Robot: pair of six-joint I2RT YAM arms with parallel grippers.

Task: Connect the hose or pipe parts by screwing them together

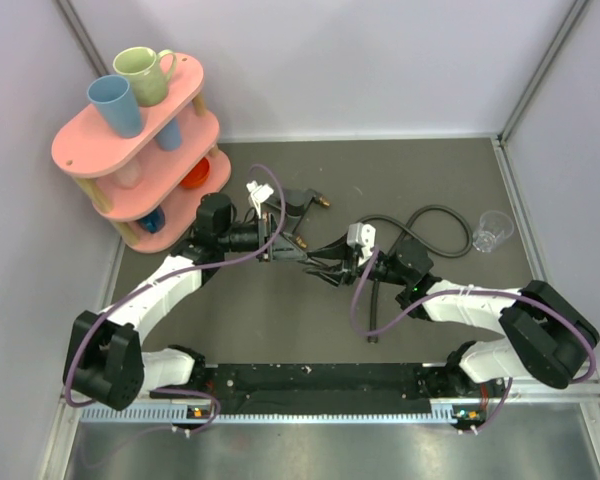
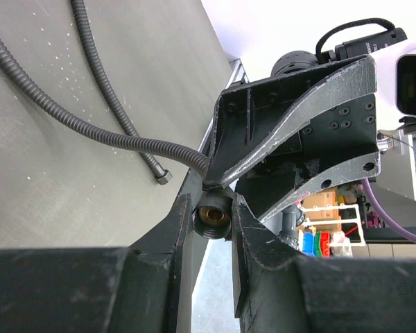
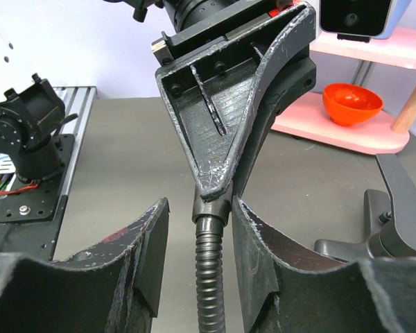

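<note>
Top external view: nearest the arm bases, one end of the hose [image 1: 435, 209] lies on the grey table [image 1: 280, 330]. From there it runs away from the bases and under the right arm. The two arms meet tip to tip over the middle of the table.

The right gripper [image 1: 328, 266] has its jaws partly apart. In the right wrist view the ribbed hose passes up between them with a gap on each side, so they straddle it without pressing on it.

The left gripper [image 1: 298, 252] faces it with its jaws closed tight on the hose's end collar. In the left wrist view that collar sits pinched between the two fingers, its open, brass-lined mouth turned toward the camera.

Just beyond the left jaws, the forked fitting [image 1: 298, 203] lies on the table with two brass tips showing, and neither gripper holds it. To the right, the rest of the hose loops across the table near a clear cup [image 1: 492, 232].

At the far left stands a pink tiered rack [image 1: 80, 140]. It carries a blue cup [image 1: 115, 103] and a green mug [image 1: 145, 72] on top, and an orange bowl [image 1: 195, 172] lower down.
</note>
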